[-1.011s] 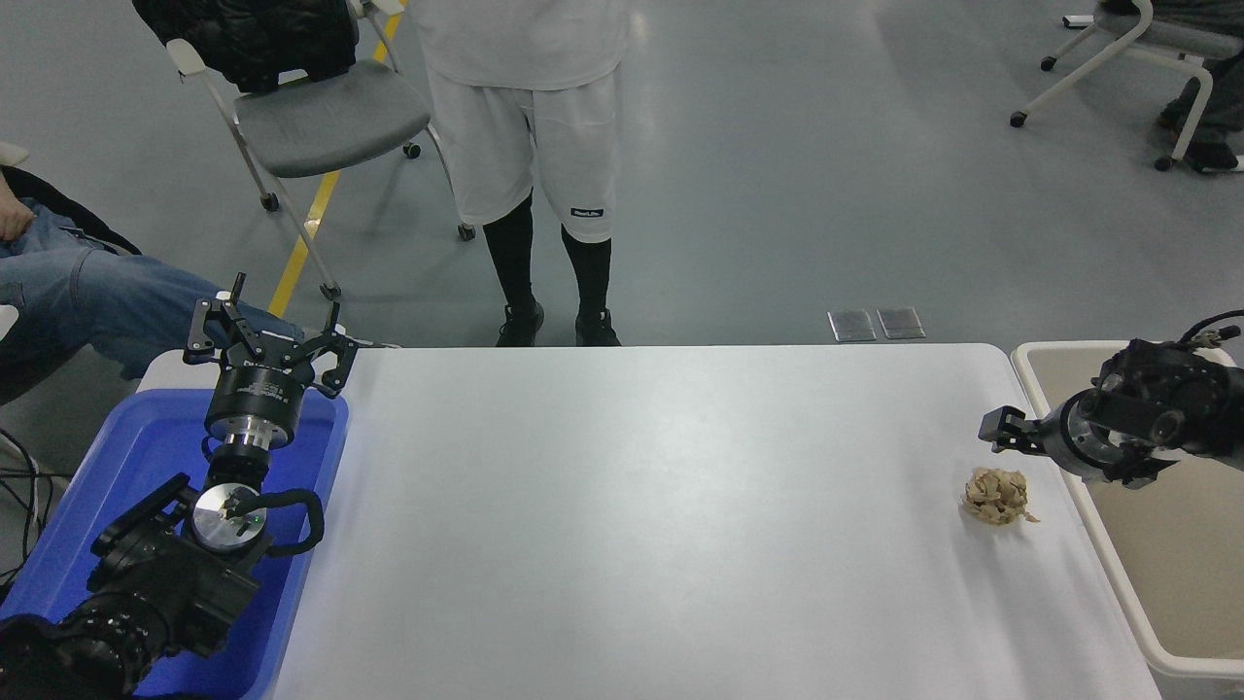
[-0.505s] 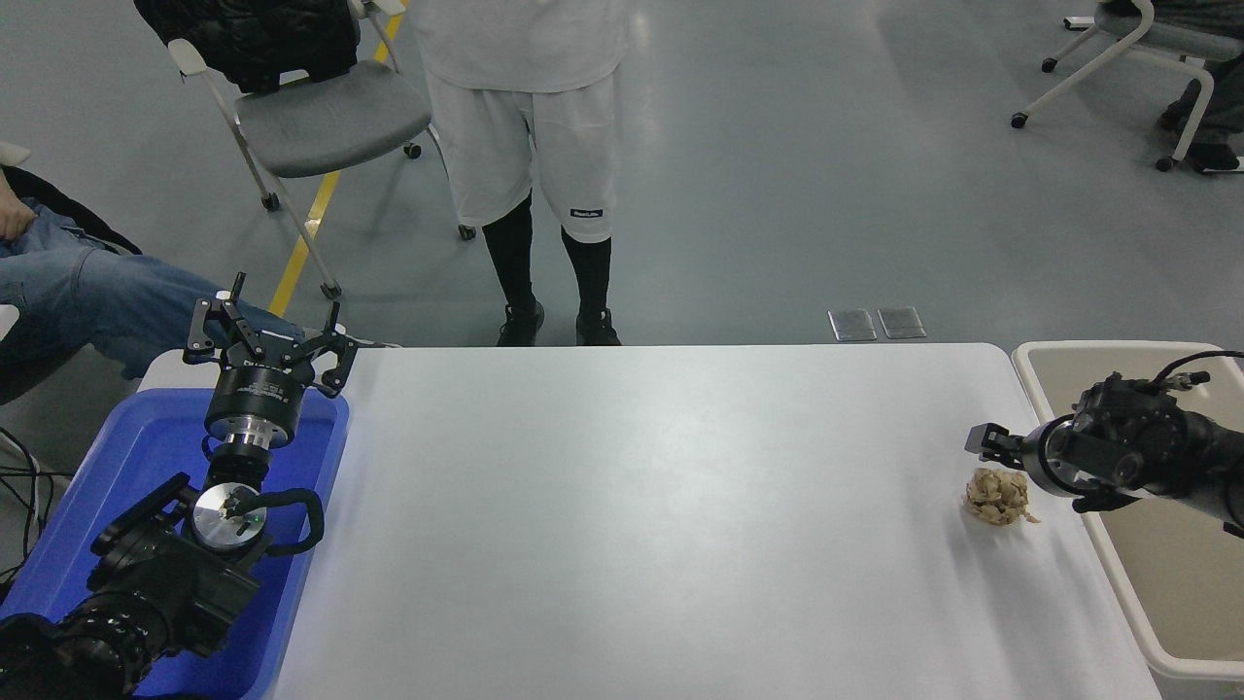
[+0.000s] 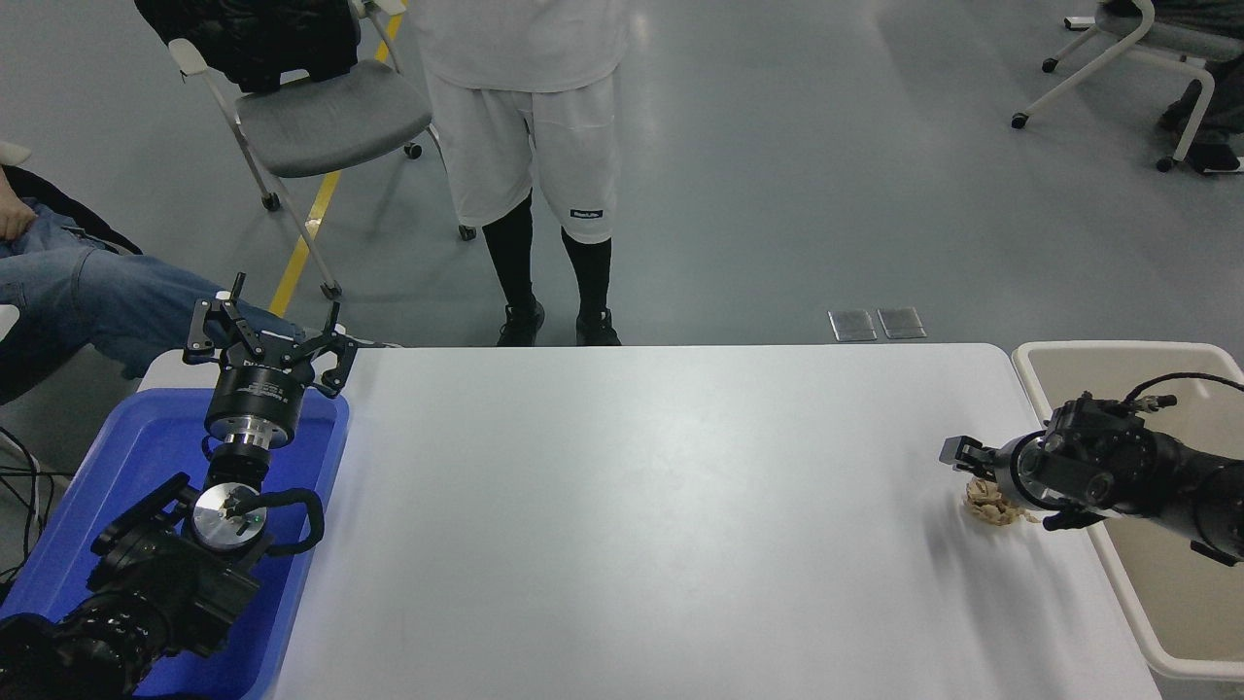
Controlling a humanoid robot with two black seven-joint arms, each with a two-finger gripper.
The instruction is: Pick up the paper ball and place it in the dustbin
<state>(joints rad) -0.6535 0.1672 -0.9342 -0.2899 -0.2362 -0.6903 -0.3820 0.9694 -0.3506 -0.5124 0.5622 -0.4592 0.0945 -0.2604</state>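
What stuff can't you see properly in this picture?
- Paper ball: in the head view its top is covered by the right gripper and wrist.
- Right gripper: whether it is open or shut is not clear.
- Dustbin: cut off by the right edge, partly covered by the right arm.
- Blue tub: mostly hidden under the parked left arm.
- Standing person: cut off at the top.

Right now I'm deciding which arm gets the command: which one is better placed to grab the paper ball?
Right. The right gripper hangs directly over the paper ball, beside the dustbin. The left gripper is parked across the table, over the blue tub.
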